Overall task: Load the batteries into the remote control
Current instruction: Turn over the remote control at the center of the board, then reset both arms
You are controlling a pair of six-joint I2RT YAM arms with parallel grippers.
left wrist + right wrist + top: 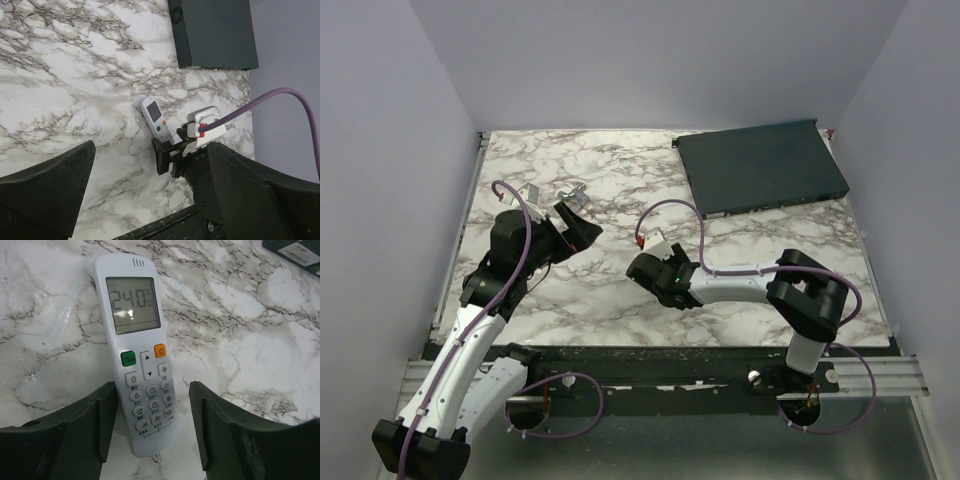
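The white remote control [137,355] lies face up on the marble table, its grey display reading 24.0, with green and orange buttons below. My right gripper [154,427] is open, its fingers either side of the remote's lower end; the left finger [102,420] is very close to the remote's edge. In the left wrist view the remote [155,119] lies in front of the right gripper [167,155]. My left gripper [150,200] is open and empty, above the table to the left [578,228]. In the top view the right gripper [655,272] covers the remote. No batteries or battery recess show.
A large dark flat box [760,168] lies at the back right; it also shows in the left wrist view [212,30]. One small metal object lies at the back left near the left gripper. Walls enclose the table on three sides.
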